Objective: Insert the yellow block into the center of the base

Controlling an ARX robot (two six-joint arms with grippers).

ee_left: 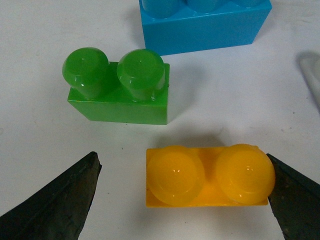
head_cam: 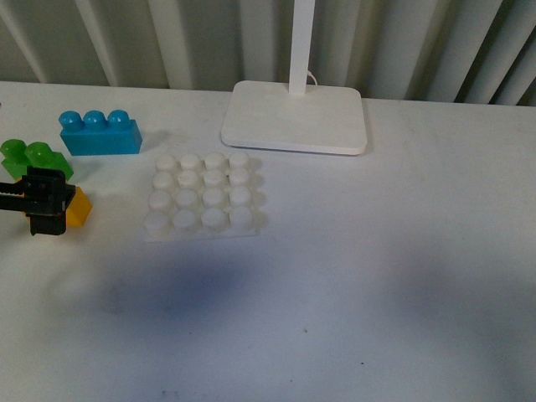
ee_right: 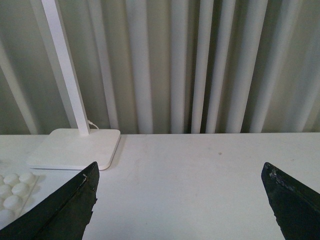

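Observation:
The yellow block [head_cam: 78, 209] lies on the white table at the far left, mostly hidden by my left gripper [head_cam: 46, 201]. In the left wrist view the yellow block [ee_left: 210, 176] lies studs up between the open fingers of my left gripper [ee_left: 185, 200]; one finger [ee_left: 292, 200] touches or nearly touches its end, the other finger [ee_left: 60, 205] stands apart. The white studded base [head_cam: 203, 196] lies to the block's right; its corner shows in the right wrist view [ee_right: 12, 192]. My right gripper [ee_right: 182, 200] is open and empty above bare table; it is out of the front view.
A green two-stud brick [head_cam: 33, 157] sits just behind the yellow block, also in the left wrist view [ee_left: 120, 90]. A blue three-stud brick [head_cam: 99, 132] lies further back, seen too in the left wrist view [ee_left: 205, 20]. The white lamp foot [head_cam: 295, 115] and its post stand behind the base, before a ribbed wall.

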